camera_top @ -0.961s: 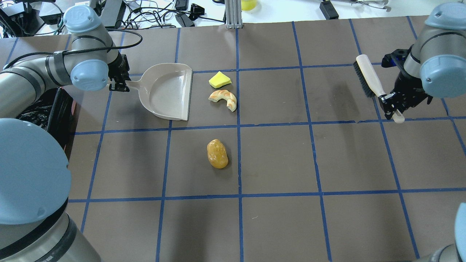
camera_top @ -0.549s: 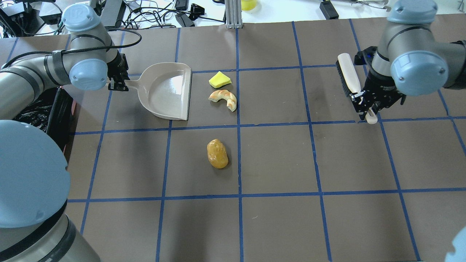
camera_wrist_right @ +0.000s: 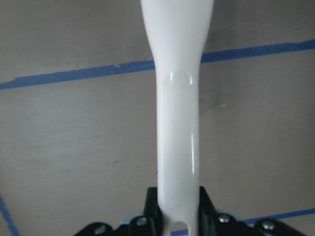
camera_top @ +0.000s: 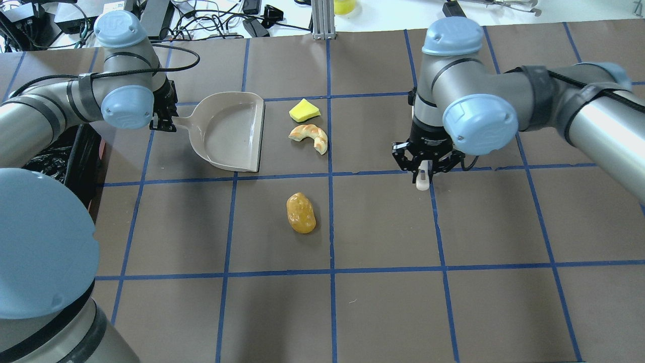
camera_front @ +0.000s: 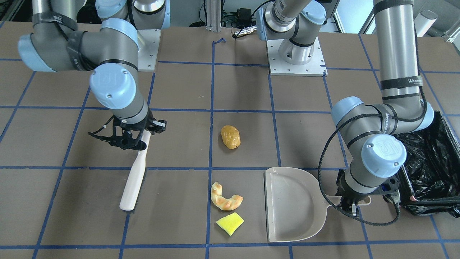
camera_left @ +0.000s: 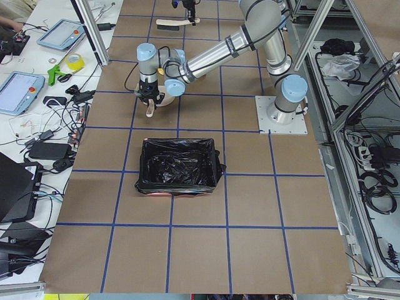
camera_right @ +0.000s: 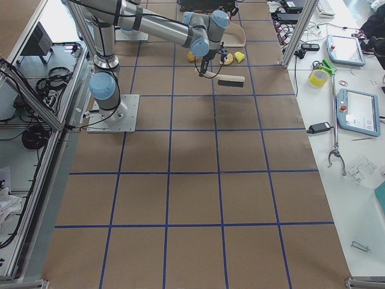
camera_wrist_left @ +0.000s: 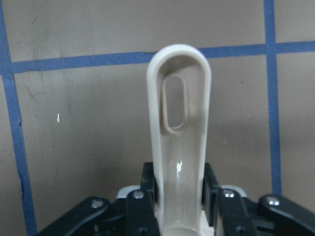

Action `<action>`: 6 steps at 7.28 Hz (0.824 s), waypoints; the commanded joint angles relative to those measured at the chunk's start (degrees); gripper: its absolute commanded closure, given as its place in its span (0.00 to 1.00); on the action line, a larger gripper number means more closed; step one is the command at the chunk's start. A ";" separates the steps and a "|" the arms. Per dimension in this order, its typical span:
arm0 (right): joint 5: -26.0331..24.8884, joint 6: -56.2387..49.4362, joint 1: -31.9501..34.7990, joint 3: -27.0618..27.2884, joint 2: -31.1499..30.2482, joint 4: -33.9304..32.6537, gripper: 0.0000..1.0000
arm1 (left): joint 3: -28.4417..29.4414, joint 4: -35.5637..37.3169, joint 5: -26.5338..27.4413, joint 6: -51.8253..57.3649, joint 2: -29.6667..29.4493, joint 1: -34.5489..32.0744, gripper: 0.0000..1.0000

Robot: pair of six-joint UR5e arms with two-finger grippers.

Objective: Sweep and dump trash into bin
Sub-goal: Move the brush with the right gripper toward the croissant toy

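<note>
The trash lies on the brown mat: a golden-brown potato-like lump [camera_top: 301,213] [camera_front: 230,137], a curved croissant-like piece [camera_top: 310,136] [camera_front: 225,198] and a yellow sponge wedge [camera_top: 304,111] [camera_front: 230,223]. My left gripper [camera_top: 164,121] [camera_front: 354,207] [camera_wrist_left: 179,191] is shut on the handle of the beige dustpan [camera_top: 232,131] [camera_front: 293,205], whose open edge faces the croissant and sponge. My right gripper [camera_top: 423,171] [camera_front: 134,140] [camera_wrist_right: 178,216] is shut on the white brush [camera_front: 134,180] [camera_right: 230,79], right of the trash. The bin [camera_front: 427,169] [camera_left: 178,165] with its black bag sits beside the left arm.
Blue tape lines cross the mat. Cables, tablets and tools [camera_top: 211,20] lie beyond the table's far edge. An aluminium post [camera_top: 322,20] stands at the far middle. In the overhead view the right arm hides the brush head.
My right arm has swung left from the table's right side toward the middle, carrying the brush. The left gripper and dustpan have shifted only slightly.
</note>
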 commanded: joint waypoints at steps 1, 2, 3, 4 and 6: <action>2.99 12.92 7.28 -6.55 6.97 -1.42 0.96 | 0.00 0.06 -0.03 -0.33 -0.22 -0.04 1.00; 5.87 16.20 10.27 -10.50 10.05 -0.81 0.96 | 0.35 0.06 0.06 -0.33 -0.05 -0.04 1.00; 6.77 17.89 11.86 -12.11 11.30 -0.89 0.96 | 0.53 0.06 0.14 -0.33 -0.05 -0.04 1.00; 6.78 18.34 11.88 -12.30 11.40 -0.72 0.96 | 0.88 -0.02 1.36 -0.33 0.04 -0.04 1.00; 6.96 18.96 12.32 -12.30 11.58 -0.72 0.96 | 0.97 0.06 3.40 -0.33 -0.05 -0.39 1.00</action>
